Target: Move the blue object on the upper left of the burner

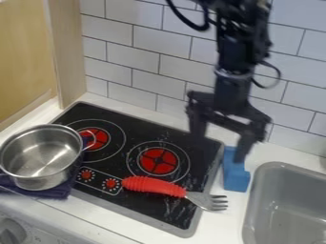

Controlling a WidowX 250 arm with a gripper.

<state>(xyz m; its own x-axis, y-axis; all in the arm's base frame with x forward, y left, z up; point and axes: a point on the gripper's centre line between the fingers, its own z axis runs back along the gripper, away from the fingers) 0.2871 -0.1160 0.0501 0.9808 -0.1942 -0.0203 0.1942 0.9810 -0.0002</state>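
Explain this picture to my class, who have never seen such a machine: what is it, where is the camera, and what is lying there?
The black machine is a robot arm. Its two-fingered hand hangs open near the blue object, apparently holding nothing. One fixed camera looks down at a slant. The blue object stands between the black stove and the grey sink. A red-handled fork lies across the stove's edge; a metal pot sits at the picture's left, over dark cloth.

Camera view: you look down at a slant, from moderately near, across the stove (137, 125) toward the tiled wall (145, 63); the exact camera height is hard to judge.
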